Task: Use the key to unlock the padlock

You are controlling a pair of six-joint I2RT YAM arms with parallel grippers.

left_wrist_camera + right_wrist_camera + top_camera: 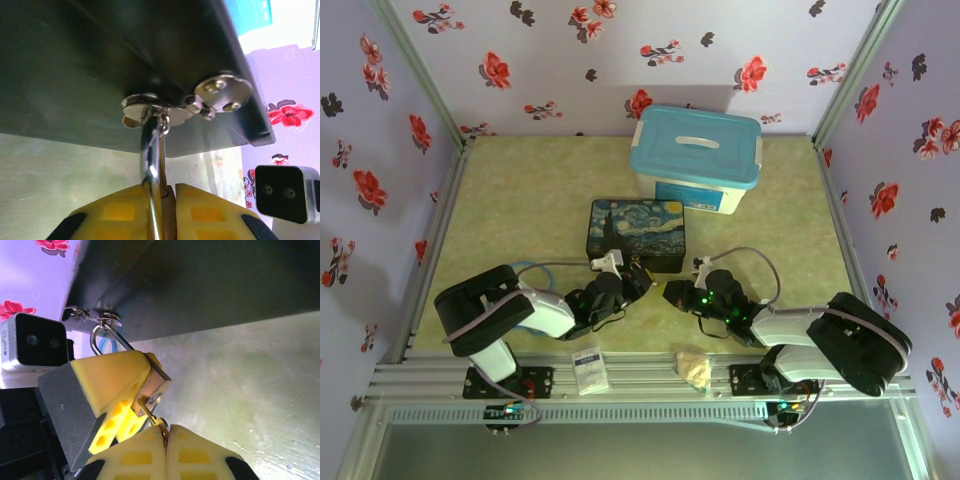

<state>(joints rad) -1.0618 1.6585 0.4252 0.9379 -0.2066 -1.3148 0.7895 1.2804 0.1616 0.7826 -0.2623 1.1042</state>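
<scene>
Holding the padlock [159, 382] by its brass body, the left jaws are clamped on it just beside the tin [200, 280], where its shackle [93, 342] passes through the clasp [170, 102]. The right jaws are pressed together on the key [152, 415], whose thin blade points at the lock's underside. It is not in the keyhole yet.

The turn looks like the risky part. The key is tiny and pinched only at its head, so a twist could make it slip in the pads or bend rather than rotate. If the left grip is loose, the lock may swivel on the clasp along with the key and nothing releases. Pulling while turning could drag the tin across the desk [240, 390].
</scene>
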